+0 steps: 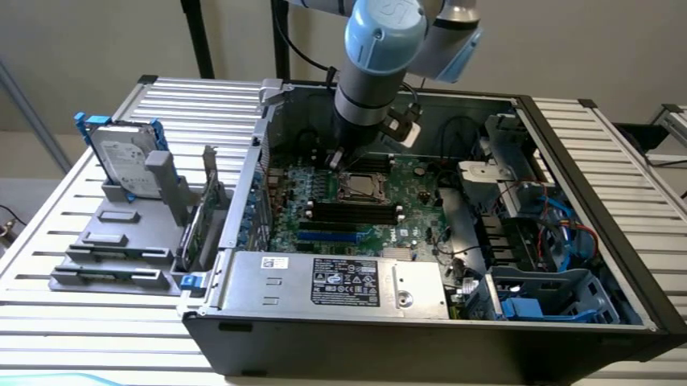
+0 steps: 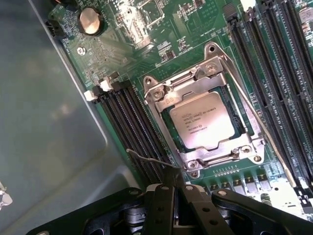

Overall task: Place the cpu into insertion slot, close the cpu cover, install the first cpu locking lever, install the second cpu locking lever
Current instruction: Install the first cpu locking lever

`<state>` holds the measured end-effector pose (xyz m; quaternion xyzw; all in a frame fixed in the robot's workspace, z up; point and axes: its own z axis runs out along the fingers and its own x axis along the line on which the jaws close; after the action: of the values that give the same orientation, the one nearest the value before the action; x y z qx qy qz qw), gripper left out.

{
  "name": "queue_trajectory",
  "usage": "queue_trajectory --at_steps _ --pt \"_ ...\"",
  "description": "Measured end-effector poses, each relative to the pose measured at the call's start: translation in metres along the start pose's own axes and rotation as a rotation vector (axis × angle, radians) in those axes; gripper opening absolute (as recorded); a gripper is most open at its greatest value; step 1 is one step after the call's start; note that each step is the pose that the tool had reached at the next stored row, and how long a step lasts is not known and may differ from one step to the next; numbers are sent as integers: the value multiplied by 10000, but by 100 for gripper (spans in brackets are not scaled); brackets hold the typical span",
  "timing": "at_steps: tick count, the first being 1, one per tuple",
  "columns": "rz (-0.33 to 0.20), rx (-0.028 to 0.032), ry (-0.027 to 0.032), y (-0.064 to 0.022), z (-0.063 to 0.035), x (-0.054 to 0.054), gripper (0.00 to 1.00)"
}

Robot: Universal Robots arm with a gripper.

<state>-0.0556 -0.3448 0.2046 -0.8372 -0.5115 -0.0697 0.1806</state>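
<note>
Two wire levers flank the socket. The cpu [image 2: 201,120] sits flat in the insertion slot [image 2: 238,117], printed face up, and the cpu cover [image 2: 164,95] is down over it, framing the chip's edges.

Gripper [image 2: 173,196]: fingers pinched together with nothing clearly between them. In the exterior view the gripper [image 1: 341,157] hangs low inside the computer case [image 1: 429,338], just beside the socket.

Key relation: the near lever [image 2: 146,159] lies straight ahead of the fingertips, between them and the cover's closest corner. Its long axis runs crosswise to the fingers, and its free hooked end reaches out over the memory slots [image 2: 132,127]. Its other end meets the fingertips in the wrist view – touching or just apart, cannot tell. It looks unlatched (judgement).

The far lever [image 2: 266,134] runs along the socket's opposite side, well apart from the fingertips. The cpu lies just beyond the near lever.
</note>
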Motion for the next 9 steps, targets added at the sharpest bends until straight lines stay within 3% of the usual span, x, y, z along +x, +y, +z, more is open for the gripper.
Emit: queue_trajectory --at_steps 9 --pt "10 -78 -149 -10 33 37 11"
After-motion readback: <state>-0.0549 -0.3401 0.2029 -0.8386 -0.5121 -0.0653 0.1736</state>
